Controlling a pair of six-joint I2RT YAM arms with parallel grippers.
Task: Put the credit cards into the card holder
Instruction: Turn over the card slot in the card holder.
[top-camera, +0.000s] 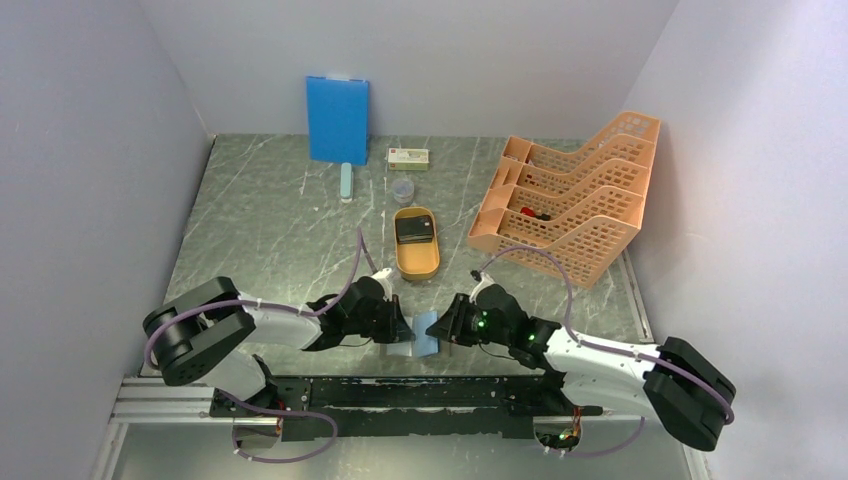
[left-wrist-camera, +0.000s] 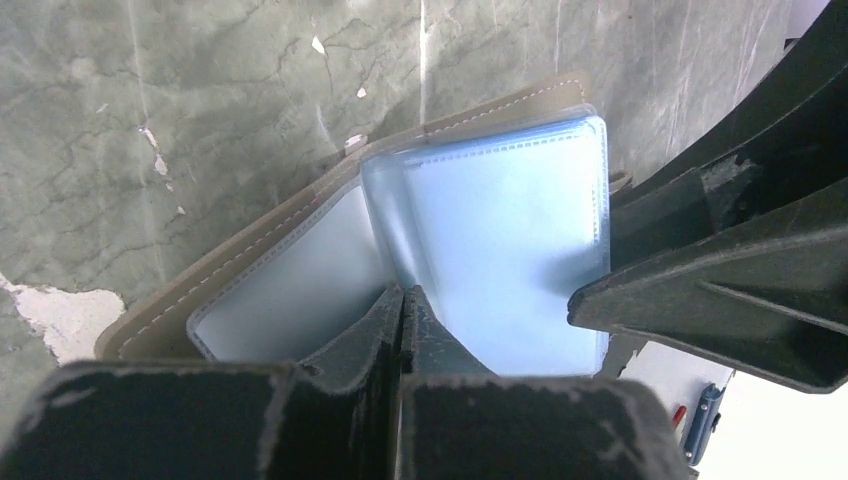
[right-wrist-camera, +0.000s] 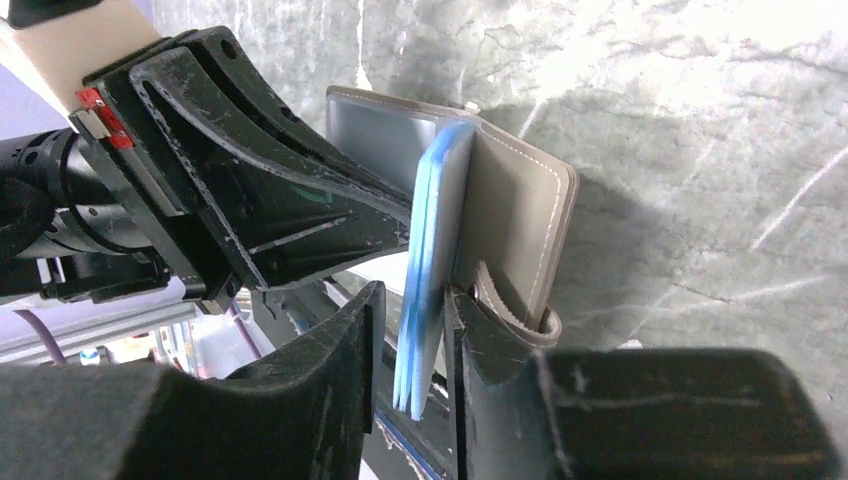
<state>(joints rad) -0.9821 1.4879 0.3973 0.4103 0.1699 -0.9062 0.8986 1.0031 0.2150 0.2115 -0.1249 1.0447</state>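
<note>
Since a pocket has to be spread before anything can be slid in, the holder (left-wrist-camera: 480, 230) is held open between the two grippers, close to the arm bases. Whether it rests on the table (top-camera: 280, 220) or is lifted just off it cannot be told. The left gripper (left-wrist-camera: 402, 300) is clamped tight on what appears to be one clear inner leaf, so that this leaf is drawn apart from the rest. The right gripper (right-wrist-camera: 415, 295) is set with its jaws parted around the bluish leaves, one finger against the taupe cover. Nothing is squeezed there, so only a loose steadying is judged. The cards (top-camera: 413, 229) are found well apart from the holder, dark in the orange tray (top-camera: 417, 268). Their number cannot be made out. The pocket mouths are hidden behind the fingers, and the holder's near edge is in sight in the right wrist view.
</note>
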